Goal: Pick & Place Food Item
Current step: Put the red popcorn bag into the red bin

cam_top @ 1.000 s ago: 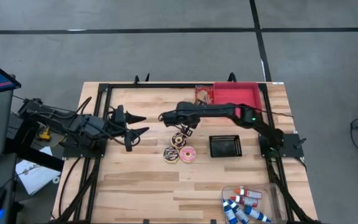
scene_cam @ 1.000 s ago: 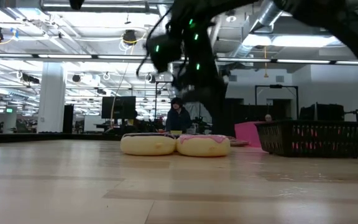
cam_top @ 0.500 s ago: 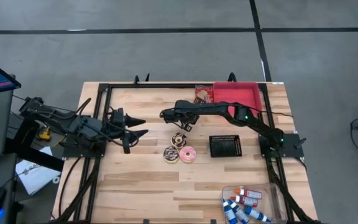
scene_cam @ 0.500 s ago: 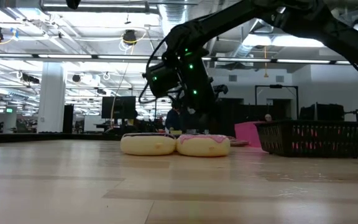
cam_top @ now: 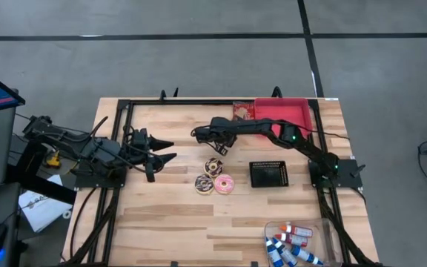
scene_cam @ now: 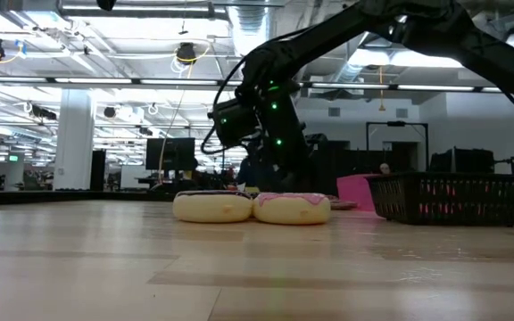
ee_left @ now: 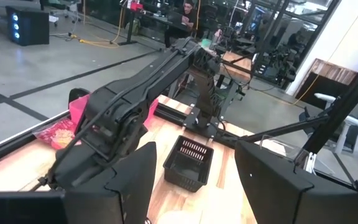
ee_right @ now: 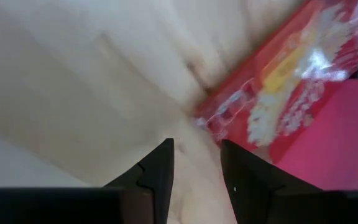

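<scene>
Three doughnuts lie flat on the wooden table: a chocolate one (cam_top: 213, 165), another dark one (cam_top: 204, 182) and a pink one (cam_top: 224, 183). The low view shows two of them side by side (scene_cam: 212, 207) (scene_cam: 292, 208). My right gripper (cam_top: 217, 142) (ee_right: 196, 163) hangs low over bare wood just beyond the chocolate doughnut, slanting down, open, with nothing between its fingers. A red snack bag (ee_right: 278, 81) lies ahead of it beside the pink tray (cam_top: 282, 113). My left gripper (cam_top: 165, 149) (ee_left: 194, 186) waits open and level at the table's left.
A black mesh basket (cam_top: 267, 174) (scene_cam: 458, 198) stands right of the doughnuts. The red snack bag (cam_top: 243, 111) lies at the far edge against the pink tray. A clear bin of small bottles (cam_top: 295, 243) sits at the near right corner. People sit in the room behind.
My right gripper has sunk toward the table and drifted toward the far edge, away from the chocolate doughnut and nearer the snack bag. Its fingers keep the same gap. The doughnuts have not moved.
</scene>
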`<state>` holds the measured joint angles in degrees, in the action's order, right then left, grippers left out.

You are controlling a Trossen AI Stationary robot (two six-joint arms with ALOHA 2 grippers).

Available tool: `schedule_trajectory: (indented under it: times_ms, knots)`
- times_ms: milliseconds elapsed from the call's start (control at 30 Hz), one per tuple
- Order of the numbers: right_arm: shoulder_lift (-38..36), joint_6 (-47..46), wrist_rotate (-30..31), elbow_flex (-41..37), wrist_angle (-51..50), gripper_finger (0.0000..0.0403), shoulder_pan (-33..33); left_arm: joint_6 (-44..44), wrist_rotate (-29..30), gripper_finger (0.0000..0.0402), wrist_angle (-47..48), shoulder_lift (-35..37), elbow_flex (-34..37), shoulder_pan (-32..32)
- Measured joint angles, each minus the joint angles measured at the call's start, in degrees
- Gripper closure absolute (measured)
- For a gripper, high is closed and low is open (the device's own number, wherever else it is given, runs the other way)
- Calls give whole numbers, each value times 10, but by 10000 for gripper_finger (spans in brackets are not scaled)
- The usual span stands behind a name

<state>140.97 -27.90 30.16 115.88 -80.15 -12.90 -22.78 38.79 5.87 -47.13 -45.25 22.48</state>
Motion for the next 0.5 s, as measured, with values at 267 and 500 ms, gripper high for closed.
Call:
schedule_trajectory:
  times_ms: [267, 500]
  knots:
    - [-3, 5, 4, -33, 16, 279, -6, -2, 0, 186, 0, 0, 0, 0]
    - [-2, 16, 28, -38, 20, 279, -15, -2, 0, 186, -17, 0, 0, 0]
